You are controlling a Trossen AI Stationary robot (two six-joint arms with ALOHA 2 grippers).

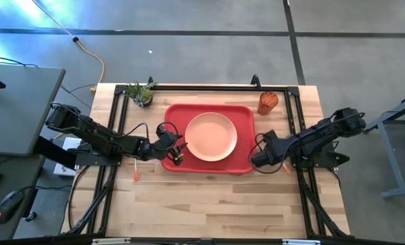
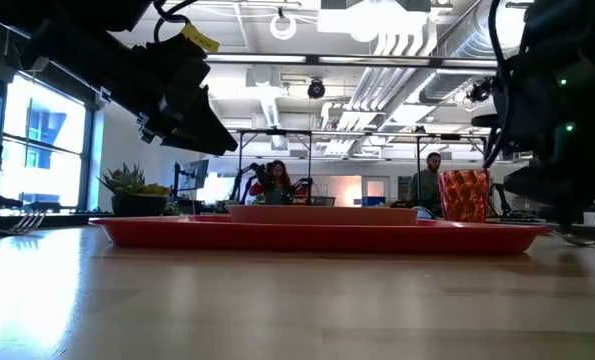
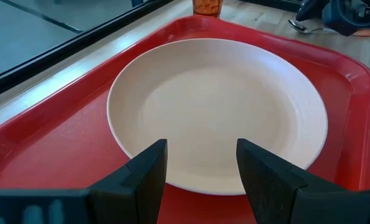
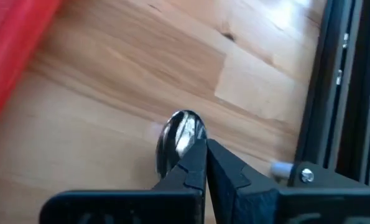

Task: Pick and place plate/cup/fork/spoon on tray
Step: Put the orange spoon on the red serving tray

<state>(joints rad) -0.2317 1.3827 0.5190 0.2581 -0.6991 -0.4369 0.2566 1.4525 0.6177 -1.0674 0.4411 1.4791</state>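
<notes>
The peach plate (image 1: pixel 211 136) lies flat on the red tray (image 1: pixel 243 163) at the table's middle. My left gripper (image 3: pixel 201 163) is open and empty, just above the plate's left rim (image 3: pixel 148 163). My right gripper (image 4: pixel 205 155) is shut at the spoon (image 4: pixel 180 138), on the table by the tray's near right corner; its orange handle (image 1: pixel 286 168) shows behind the gripper. The fork (image 1: pixel 135 170) lies on the table left of the tray. The ribbed orange cup (image 1: pixel 267 102) stands upright on the table off the tray's far right corner. My right gripper is shut at the spoon's neck, just behind the bowl (image 4: pixel 183 149); the fingers themselves hide the place of contact. The fingers slant down along the spoon. The silver bowl sticks out beyond the fingertips, low over the table.
A small green potted plant (image 1: pixel 142 94) stands at the far left of the table. Black frame rails (image 1: pixel 297 116) run along the table's left, right and far sides. Bare wood lies between the tray and the near edge. People sit in the room beyond (image 2: pixel 277 182).
</notes>
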